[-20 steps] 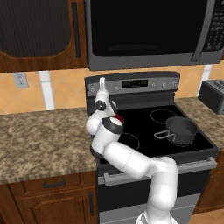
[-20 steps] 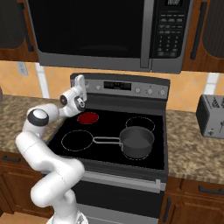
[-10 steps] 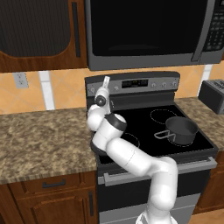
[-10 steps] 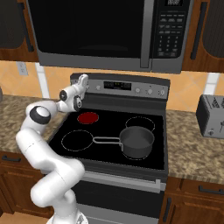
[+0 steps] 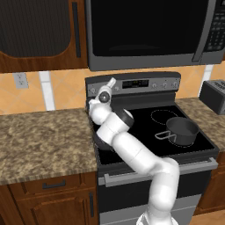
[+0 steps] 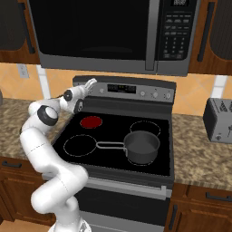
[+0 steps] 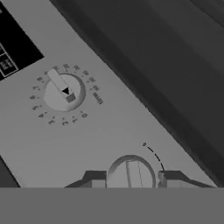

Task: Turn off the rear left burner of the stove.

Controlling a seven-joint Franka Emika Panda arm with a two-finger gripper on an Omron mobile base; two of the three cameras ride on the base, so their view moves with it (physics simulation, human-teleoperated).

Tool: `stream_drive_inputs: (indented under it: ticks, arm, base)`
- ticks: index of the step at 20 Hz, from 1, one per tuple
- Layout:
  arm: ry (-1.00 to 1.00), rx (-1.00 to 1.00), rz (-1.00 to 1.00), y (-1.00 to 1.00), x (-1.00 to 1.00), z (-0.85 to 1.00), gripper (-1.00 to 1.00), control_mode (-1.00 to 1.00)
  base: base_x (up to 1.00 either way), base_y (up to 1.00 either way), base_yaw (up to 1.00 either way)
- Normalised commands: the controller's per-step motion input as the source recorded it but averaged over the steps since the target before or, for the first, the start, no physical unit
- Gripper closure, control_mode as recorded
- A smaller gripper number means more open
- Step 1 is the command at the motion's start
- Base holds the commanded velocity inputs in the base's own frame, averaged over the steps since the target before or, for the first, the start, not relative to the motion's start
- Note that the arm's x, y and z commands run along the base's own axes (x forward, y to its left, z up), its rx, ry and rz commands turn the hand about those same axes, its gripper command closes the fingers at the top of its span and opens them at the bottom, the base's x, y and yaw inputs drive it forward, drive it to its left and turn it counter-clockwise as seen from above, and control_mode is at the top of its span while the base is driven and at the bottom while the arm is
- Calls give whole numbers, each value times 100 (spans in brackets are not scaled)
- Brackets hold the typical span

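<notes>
— Where's the burner (image 6: pixel 91 121)?
— Glowing red at the stove's (image 6: pixel 118 146) back left, further back than the pot (image 6: pixel 142 146) and well to its left.
— And the gripper (image 7: pixel 130 179)?
— At the stove's back panel, fingers spread either side of a knob (image 7: pixel 130 172).

Pot (image 6: pixel 142 146) — toaster (image 6: pixel 219 119) — microwave (image 6: pixel 113 34)

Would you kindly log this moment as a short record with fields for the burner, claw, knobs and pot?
rear left burner: inside solid red, not yet off
claw: at the stove back panel, fingertips either side of a round knob; contact cannot be told
second knob: beside it, ringed with dial marks
pot: on the front right burner, handle pointing left
</notes>
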Motion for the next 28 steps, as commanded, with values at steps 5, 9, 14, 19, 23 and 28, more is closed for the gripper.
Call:
stream_drive_inputs:
  ticks: [5, 9, 14, 19, 23, 28]
  arm:
    - [-6, 54, -12, -10, 0, 11, 100, -100]
    - [-6, 54, -13, -9, 0, 11, 100, -100]
    - [-7, 54, -13, -8, 0, 9, 100, -100]
    - [-7, 53, -13, -10, 0, 11, 100, -100]
    - [-7, 53, -14, -12, 0, 11, 100, -100]
    - [-3, 46, -26, -3, 14, 2, 100, -100]
  base:
    - [0, 0, 0]
    - [0, 0, 0]
    - [0, 0, 0]
    - [0, 0, 0]
    - [0, 0, 0]
    - [0, 0, 0]
